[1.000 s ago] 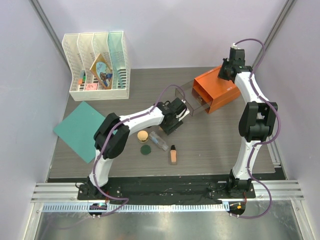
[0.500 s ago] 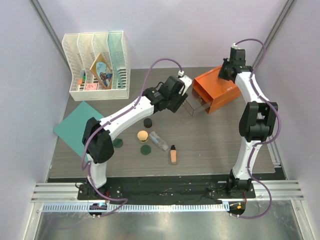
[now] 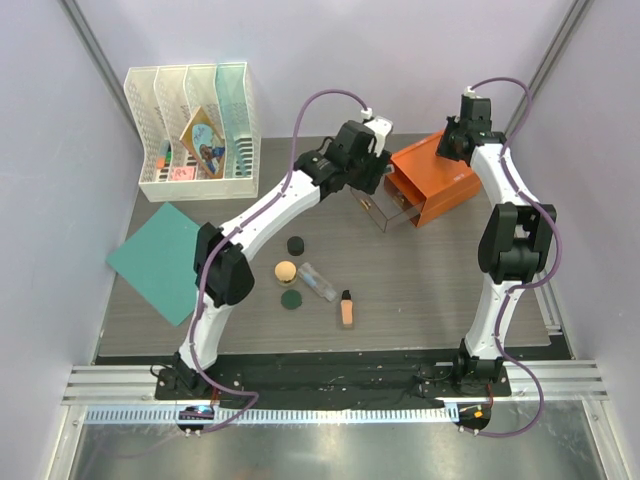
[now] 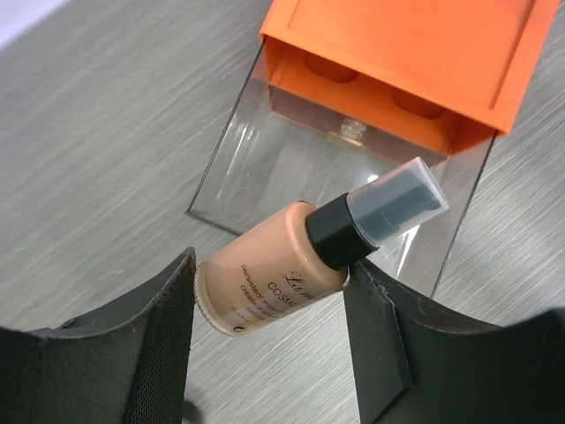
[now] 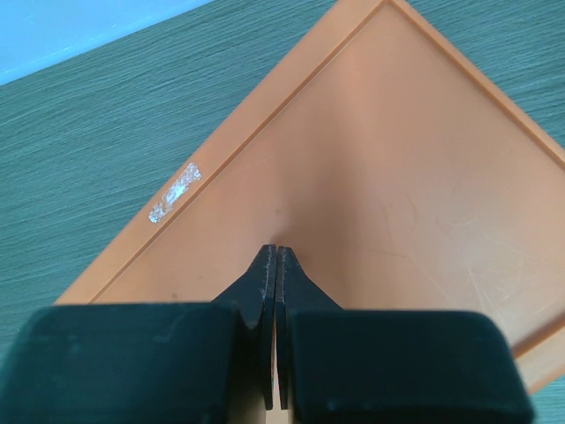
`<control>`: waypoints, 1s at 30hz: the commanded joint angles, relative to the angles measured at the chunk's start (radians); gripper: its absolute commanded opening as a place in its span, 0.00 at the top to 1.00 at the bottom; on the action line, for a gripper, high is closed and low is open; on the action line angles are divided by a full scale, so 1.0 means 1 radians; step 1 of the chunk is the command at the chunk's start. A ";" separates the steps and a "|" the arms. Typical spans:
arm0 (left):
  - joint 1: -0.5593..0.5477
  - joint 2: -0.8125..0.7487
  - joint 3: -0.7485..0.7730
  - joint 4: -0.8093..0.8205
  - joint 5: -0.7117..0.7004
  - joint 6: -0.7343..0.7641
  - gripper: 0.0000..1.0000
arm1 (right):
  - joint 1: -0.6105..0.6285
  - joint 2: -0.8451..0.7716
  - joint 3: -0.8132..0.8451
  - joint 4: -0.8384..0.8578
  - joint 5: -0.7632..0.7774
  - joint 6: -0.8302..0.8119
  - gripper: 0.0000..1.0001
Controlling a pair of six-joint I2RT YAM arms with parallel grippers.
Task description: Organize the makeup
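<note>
My left gripper point(image 4: 274, 284) is shut on the peach bottle point(image 4: 265, 283) with the black cap. It holds the bottle slanted above the clear drawer point(image 4: 353, 150), which is pulled out of the orange drawer box point(image 3: 432, 178). In the top view the left gripper point(image 3: 367, 190) is at the drawer's front. The black jar point(image 3: 295, 245), tan compact point(image 3: 286, 270), clear tube point(image 3: 318, 281), one dark-green disc point(image 3: 291, 299) and the orange stick point(image 3: 346, 308) lie on the table. The other disc is hidden behind the left arm. My right gripper point(image 5: 276, 253) is shut, its tips on the box top point(image 5: 380, 168).
A white file organizer point(image 3: 195, 130) stands at the back left. A teal flat sheet point(image 3: 160, 262) lies at the left edge. The orange box sits at the back right, with the right arm point(image 3: 510, 240) beside it.
My left gripper has risen from the table by the makeup and moved back and right to the open drawer, carrying the peach bottle. The right arm has not moved.
</note>
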 commanded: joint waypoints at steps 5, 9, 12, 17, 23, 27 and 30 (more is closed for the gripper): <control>0.068 0.067 0.086 0.223 0.195 -0.236 1.00 | 0.028 0.146 -0.092 -0.284 -0.094 0.005 0.99; 0.068 0.102 0.105 0.263 0.213 -0.283 1.00 | 0.030 0.151 -0.091 -0.282 -0.100 0.007 0.99; 0.068 0.121 0.098 0.280 0.228 -0.312 1.00 | 0.027 0.151 -0.091 -0.282 -0.105 0.007 0.99; 0.065 0.144 0.094 0.286 0.308 -0.339 0.90 | 0.030 0.149 -0.092 -0.282 -0.108 0.007 0.99; 0.062 0.125 0.028 0.276 0.371 -0.306 0.69 | 0.028 0.149 -0.091 -0.281 -0.110 0.008 0.99; 0.063 0.144 0.034 0.263 0.429 -0.289 0.52 | 0.028 0.149 -0.092 -0.281 -0.110 0.007 0.99; 0.062 0.156 0.034 0.262 0.442 -0.286 0.44 | 0.028 0.149 -0.094 -0.281 -0.110 0.007 0.99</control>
